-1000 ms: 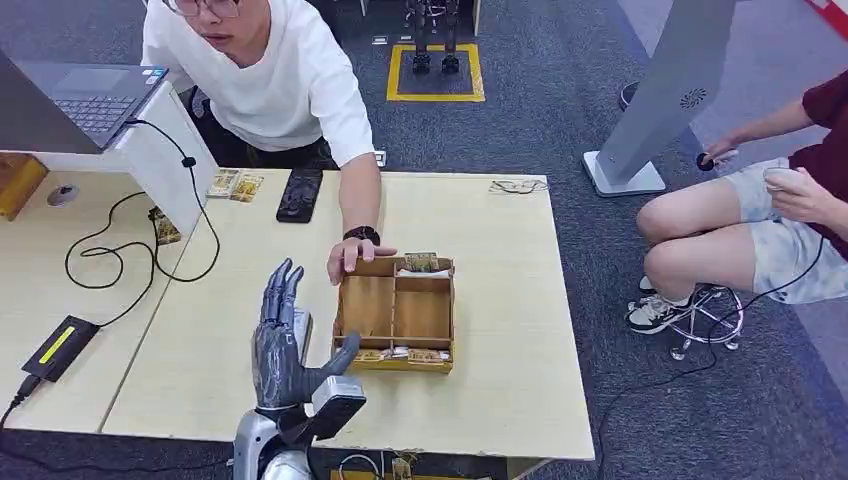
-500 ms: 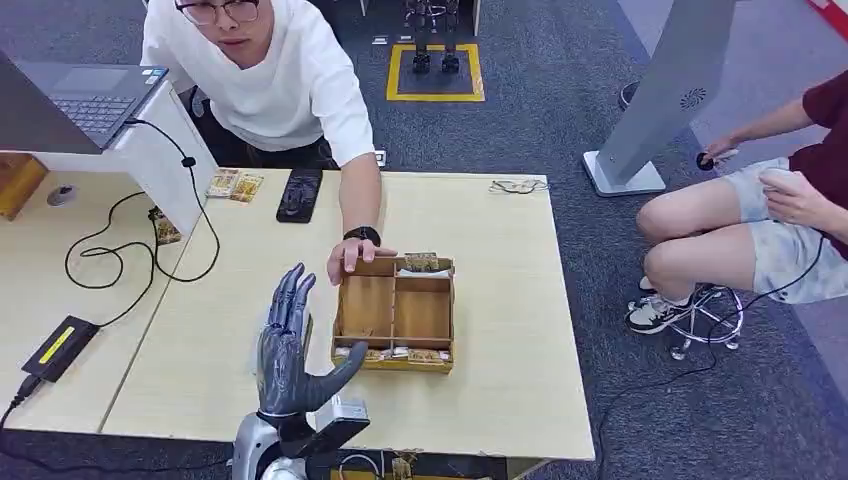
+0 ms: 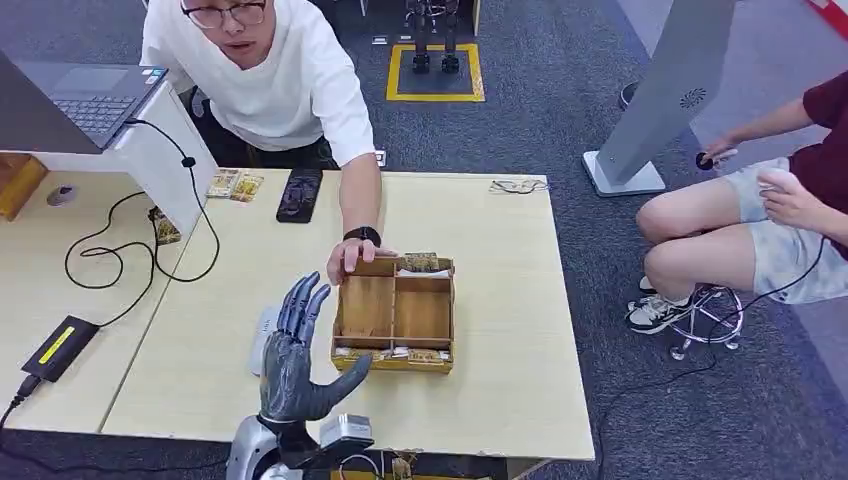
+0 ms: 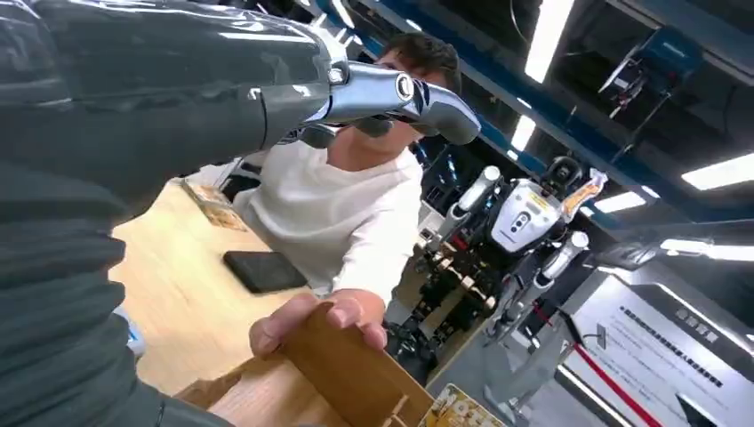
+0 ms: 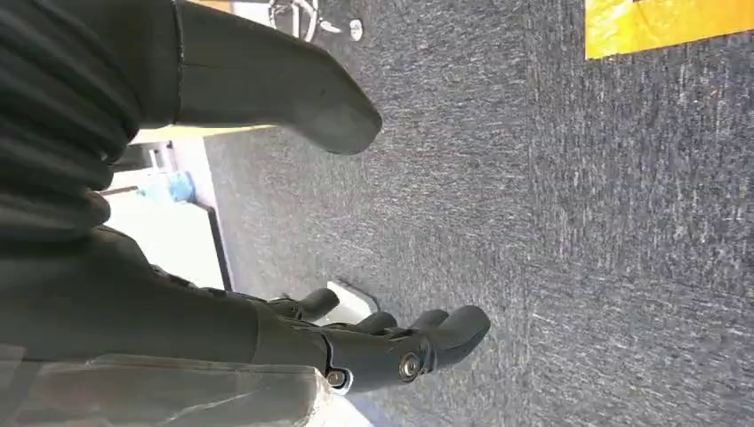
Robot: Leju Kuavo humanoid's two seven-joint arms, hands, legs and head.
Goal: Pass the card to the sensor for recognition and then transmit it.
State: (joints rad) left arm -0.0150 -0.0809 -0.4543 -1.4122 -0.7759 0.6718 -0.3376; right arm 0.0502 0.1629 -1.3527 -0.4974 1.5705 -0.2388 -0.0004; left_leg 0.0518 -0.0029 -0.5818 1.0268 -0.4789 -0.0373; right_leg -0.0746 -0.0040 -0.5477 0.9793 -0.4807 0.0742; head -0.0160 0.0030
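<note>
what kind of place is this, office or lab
Likely a robotics lab or demo hall: a humanoid robot stands behind, yellow floor marking on grey carpet, a laptop and cabling on light wooden desks.

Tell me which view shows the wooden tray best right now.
The head view: the whole wooden tray with its compartments lies on the table, a person's hand on its far corner. The left wrist view catches just one edge; the right wrist view faces carpet.

This is a robotics lab. A humanoid robot (image 4: 525, 213) stands under strip lights — grey carpet (image 3: 560, 130), a laptop (image 3: 85, 95) and cables on the tables (image 3: 500, 300).
</note>
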